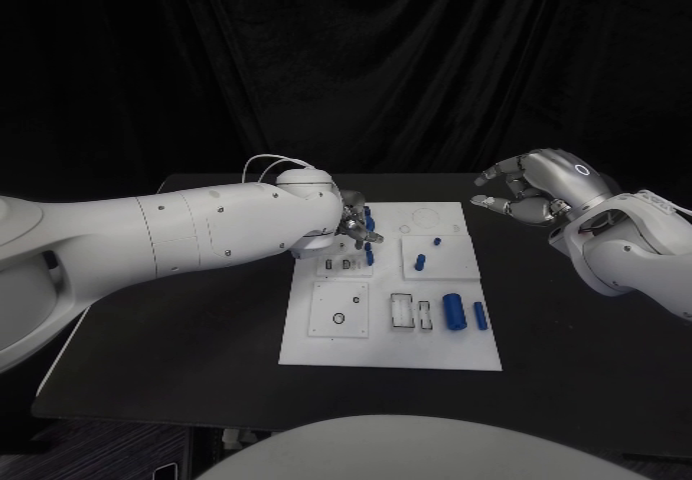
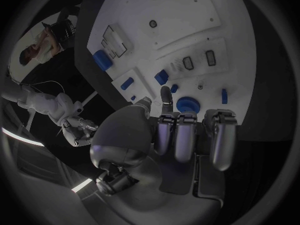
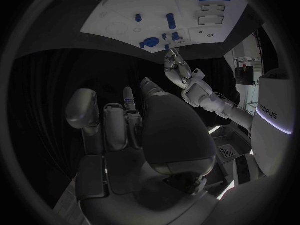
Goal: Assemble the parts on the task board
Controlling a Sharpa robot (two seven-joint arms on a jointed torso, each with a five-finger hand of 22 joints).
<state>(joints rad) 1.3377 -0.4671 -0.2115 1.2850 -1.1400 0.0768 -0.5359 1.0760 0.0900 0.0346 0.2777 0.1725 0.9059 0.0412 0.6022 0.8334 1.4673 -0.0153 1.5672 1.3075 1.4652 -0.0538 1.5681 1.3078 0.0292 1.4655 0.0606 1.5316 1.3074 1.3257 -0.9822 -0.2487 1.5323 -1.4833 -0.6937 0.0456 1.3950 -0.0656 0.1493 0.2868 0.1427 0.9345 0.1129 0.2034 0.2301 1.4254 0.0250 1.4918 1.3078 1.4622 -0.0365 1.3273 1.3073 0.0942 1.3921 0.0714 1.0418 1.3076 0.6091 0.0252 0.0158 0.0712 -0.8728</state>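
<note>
Left hand [image 2: 181, 135], fingers curled beside a round blue part [image 2: 186, 105] on the task board [image 1: 454, 345], could knock it; right hand [image 1: 541, 185] hovers, fingers loosely bent, holding nothing

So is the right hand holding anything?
No. The right hand hovers off the task board, fingers curled, nothing in them.

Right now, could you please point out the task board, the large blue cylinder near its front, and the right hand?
task board [image 1: 346, 340]: head view, bare white front-left area.
large blue cylinder [image 1: 454, 311]: head view, middle of its body.
right hand [image 1: 545, 187]: head view, middle of the silver hand.
</note>
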